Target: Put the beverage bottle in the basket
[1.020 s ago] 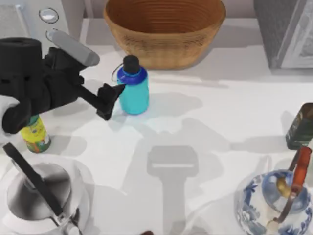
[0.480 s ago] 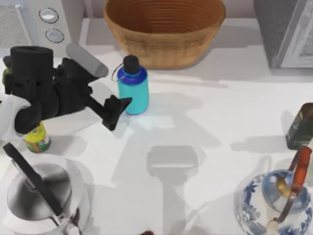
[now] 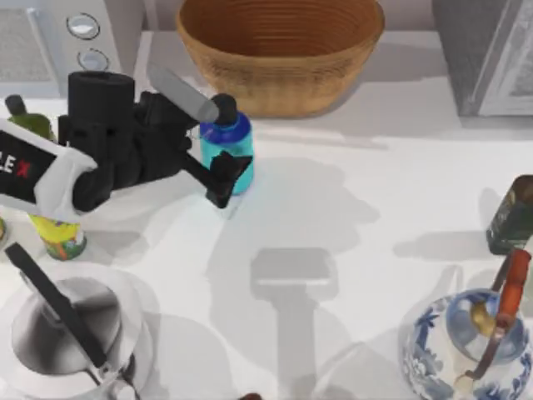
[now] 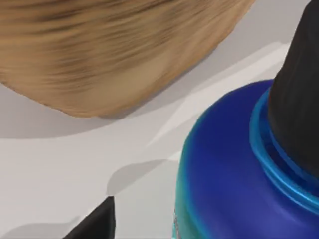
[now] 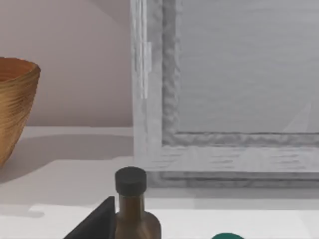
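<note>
At the far left of the bench (image 3: 383,208) we see a yellow canister (image 3: 57,235) and, in front of it, a shiny silver kettle (image 3: 71,333). Next comes our left arm, black and white, reaching to the right. Our left claw (image 3: 221,150) sits around the beverage bottle (image 3: 233,146), with one grey finger (image 3: 179,93) at the back of it near the black cap and one black finger (image 3: 223,179) at the front, so the claw is wide with the bottle between its fingers. We cannot tell if the fingers touch the bottle. The bottle stands upright on the bench, just in front of the basket (image 3: 279,50), which sits at the back middle. In the left wrist view the blue shoulder of the bottle (image 4: 234,169) is very close, with the basket (image 4: 114,50) behind it. Farther right, at the right edge, stands a dark olive-green bottle (image 3: 510,215), and in front of it a blue and white teapot (image 3: 466,346). We cannot tell whether our right claw is wide or narrow.
</note>
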Motion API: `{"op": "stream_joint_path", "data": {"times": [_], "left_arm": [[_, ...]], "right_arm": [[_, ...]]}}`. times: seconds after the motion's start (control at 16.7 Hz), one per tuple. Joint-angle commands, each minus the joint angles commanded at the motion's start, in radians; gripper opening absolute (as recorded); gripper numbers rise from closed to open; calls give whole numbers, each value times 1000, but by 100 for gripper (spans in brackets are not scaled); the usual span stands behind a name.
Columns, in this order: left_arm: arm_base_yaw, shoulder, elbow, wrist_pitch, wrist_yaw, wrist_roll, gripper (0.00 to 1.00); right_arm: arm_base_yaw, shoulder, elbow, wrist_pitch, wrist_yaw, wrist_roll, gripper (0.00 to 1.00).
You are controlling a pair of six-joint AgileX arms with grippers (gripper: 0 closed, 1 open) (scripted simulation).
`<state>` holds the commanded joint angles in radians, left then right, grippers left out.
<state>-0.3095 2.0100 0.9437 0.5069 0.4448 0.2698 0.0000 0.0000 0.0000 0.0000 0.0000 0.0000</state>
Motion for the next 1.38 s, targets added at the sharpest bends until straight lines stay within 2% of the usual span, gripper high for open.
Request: {"op": "stream_joint_path", "data": {"times": [0.48, 1.26, 1.38], "left_arm": [[-28, 72, 55, 22, -22, -15, 100], [-28, 72, 55, 22, -22, -15, 2], [-28, 72, 55, 22, -22, -15, 0]], "right_arm": [[0, 0, 0, 0, 0, 0, 100], [0, 0, 0, 0, 0, 0, 100], [0, 0, 0, 0, 0, 0, 100]]}}
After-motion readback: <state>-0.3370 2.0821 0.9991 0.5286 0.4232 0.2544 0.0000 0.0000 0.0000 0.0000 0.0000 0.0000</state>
